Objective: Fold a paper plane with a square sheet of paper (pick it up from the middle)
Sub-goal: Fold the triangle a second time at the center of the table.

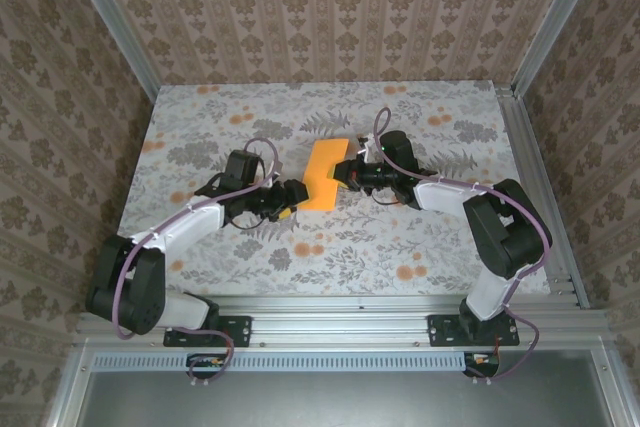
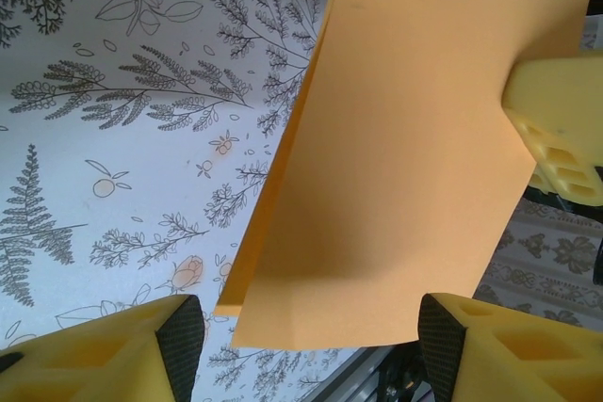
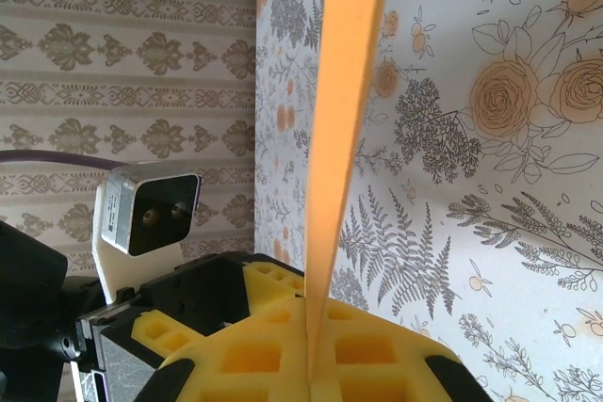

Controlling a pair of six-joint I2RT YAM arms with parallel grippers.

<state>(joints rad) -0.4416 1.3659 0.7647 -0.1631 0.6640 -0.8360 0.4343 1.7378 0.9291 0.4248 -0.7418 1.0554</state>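
Pinching the square sheet of paper (image 1: 322,175) on its 3 o'clock side, the right hand (image 1: 347,175) is pressed together on the orange stock near the middle of the table (image 1: 420,237) in the top view. The sheet there is a creased, stepped shape running from 1 o'clock down to 7 o'clock. From the right wrist, the paper (image 3: 344,138) is seen edge-on as a thin orange strip rising toward 12 o'clock out of the seam where the right hand (image 3: 309,322) clamps it between its yellow fingers (image 3: 236,355). The floral table lies at 3 o'clock and the patterned walls (image 3: 122,54) at 9 o'clock. A white camera housing (image 3: 151,218) on the other arm sits at 8 o'clock of the strip. The left hand (image 1: 292,197) is at 7 o'clock of the paper in the top view. From its own wrist, the left hand (image 2: 311,336) is spread wide, with its yellow fingers (image 2: 122,350) at 7 and 5 o'clock on either side of the sheet's near edge, neither one visibly touching it. The paper (image 2: 405,167) shows a broad flat face with a second layer peeking out along its 9 o'clock edge. The right hand's yellow finger (image 2: 556,124) grips it at 3 o'clock. I cannot tell whether the sheet's lower edge touches the table.
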